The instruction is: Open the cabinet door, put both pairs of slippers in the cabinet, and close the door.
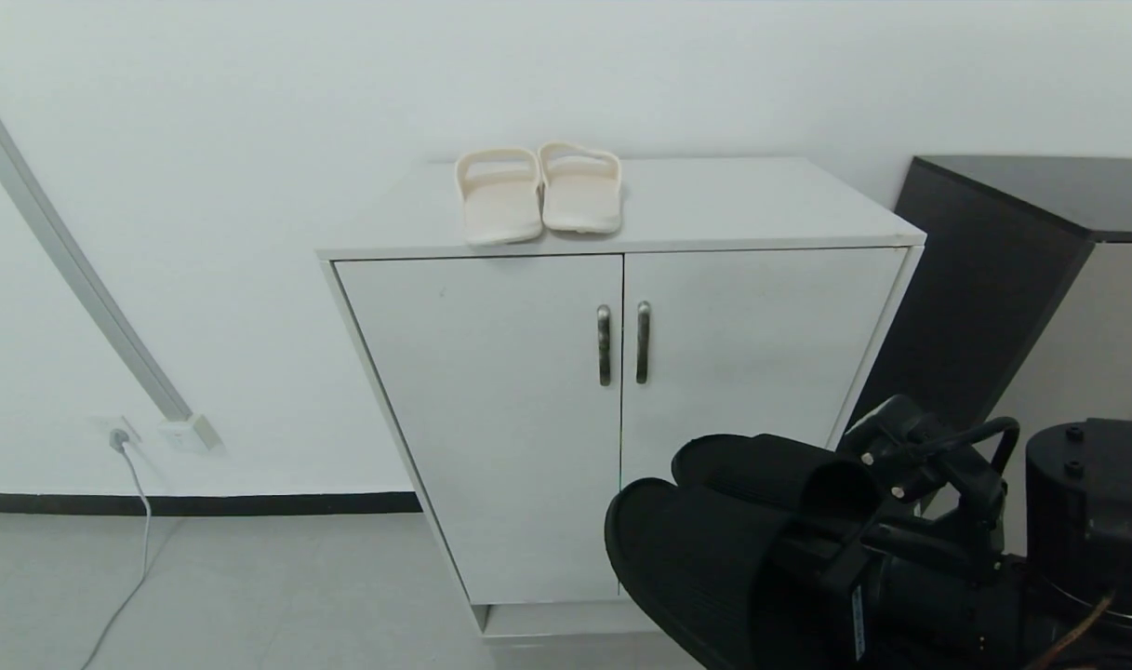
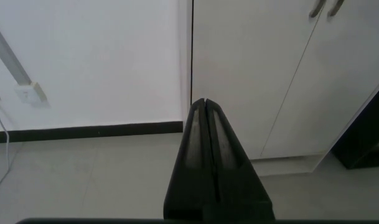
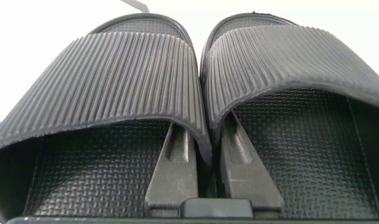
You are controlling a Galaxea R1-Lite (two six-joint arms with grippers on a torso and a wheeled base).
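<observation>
Black slippers [image 1: 714,540], paired: toes toward cabinet [image 1: 491,419], heels at right gripper [image 3: 205,134], jaws clamping their adjoining inner walls. Left gripper [image 2: 205,109] jaws together.

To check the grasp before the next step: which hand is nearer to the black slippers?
Right. The right hand grips the black slippers, one finger under each strap. The left hand is shut and empty, apart from them, low, facing the white cabinet.
</observation>
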